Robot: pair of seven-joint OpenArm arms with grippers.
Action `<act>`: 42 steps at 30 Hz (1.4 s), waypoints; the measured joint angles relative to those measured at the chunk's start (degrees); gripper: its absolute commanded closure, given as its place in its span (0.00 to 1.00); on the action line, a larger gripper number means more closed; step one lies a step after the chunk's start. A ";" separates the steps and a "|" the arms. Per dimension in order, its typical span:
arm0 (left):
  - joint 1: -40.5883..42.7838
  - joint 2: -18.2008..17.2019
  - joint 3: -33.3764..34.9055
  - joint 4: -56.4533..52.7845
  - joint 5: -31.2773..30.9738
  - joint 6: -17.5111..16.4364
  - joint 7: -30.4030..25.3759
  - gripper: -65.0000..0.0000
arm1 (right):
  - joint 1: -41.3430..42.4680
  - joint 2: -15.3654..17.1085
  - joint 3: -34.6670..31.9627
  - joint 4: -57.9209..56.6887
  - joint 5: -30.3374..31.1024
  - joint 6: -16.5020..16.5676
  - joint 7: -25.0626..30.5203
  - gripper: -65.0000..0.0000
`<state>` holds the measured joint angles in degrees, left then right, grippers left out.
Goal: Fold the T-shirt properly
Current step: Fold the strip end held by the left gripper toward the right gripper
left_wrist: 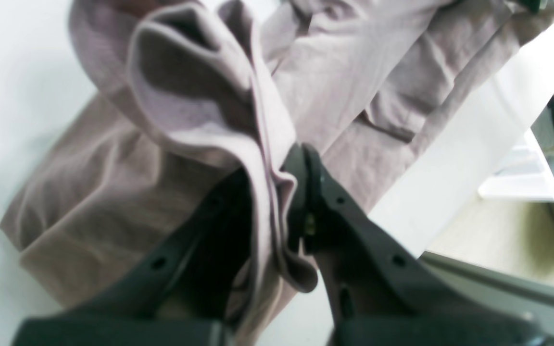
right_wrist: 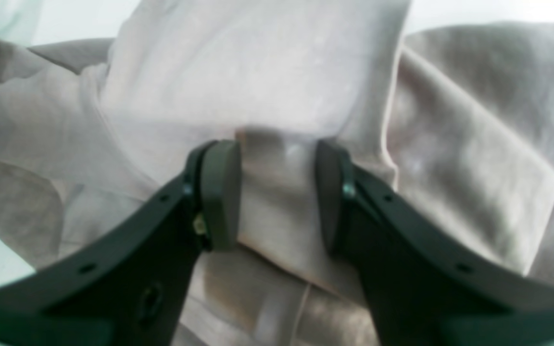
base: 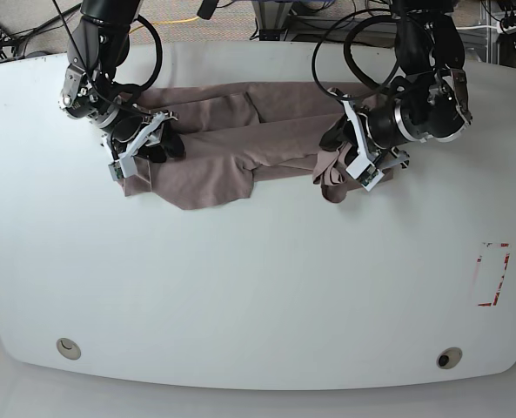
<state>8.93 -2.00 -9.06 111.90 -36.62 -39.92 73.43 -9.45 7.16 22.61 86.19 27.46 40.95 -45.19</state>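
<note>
The T-shirt [base: 240,131], plain mauve-brown and wrinkled, lies bunched in a long strip across the far half of the white table [base: 258,287]. My left gripper [left_wrist: 298,158] is shut on a gathered fold of the T-shirt [left_wrist: 200,101], lifting that end a little; in the base view the left gripper [base: 340,165] is at the cloth's right end. My right gripper [right_wrist: 277,192] is part open and empty above the T-shirt [right_wrist: 267,72]. In the base view the right gripper [base: 149,144] sits at the cloth's left end.
A red-edged marking [base: 492,274] lies near the table's right edge. Two round fittings [base: 66,348] [base: 449,358] sit near the front edge. Cables hang behind the table. Past the table edge, the left wrist view shows white shelving [left_wrist: 546,163].
</note>
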 measured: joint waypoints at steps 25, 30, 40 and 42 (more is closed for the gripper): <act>-4.66 -2.73 3.63 1.42 -2.43 1.73 4.94 0.55 | 1.36 -0.26 -0.17 2.86 -1.46 -0.52 -4.37 0.60; -2.82 -7.69 -2.45 -0.76 -2.34 0.81 3.48 0.55 | 3.10 -0.52 0.22 7.10 -2.93 -0.66 -13.22 0.51; 3.17 -12.11 -2.43 -6.51 -2.23 0.63 -9.29 0.55 | 8.85 -2.27 18.01 9.14 5.90 -1.07 -26.03 0.16; 3.04 -11.85 -1.57 -10.21 -2.69 0.39 -10.91 0.55 | 9.57 -0.76 20.48 7.28 8.96 -1.05 -28.33 0.17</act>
<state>11.97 -13.85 -10.63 101.69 -39.31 -39.53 62.52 0.12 6.39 43.09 93.47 36.42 39.90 -73.52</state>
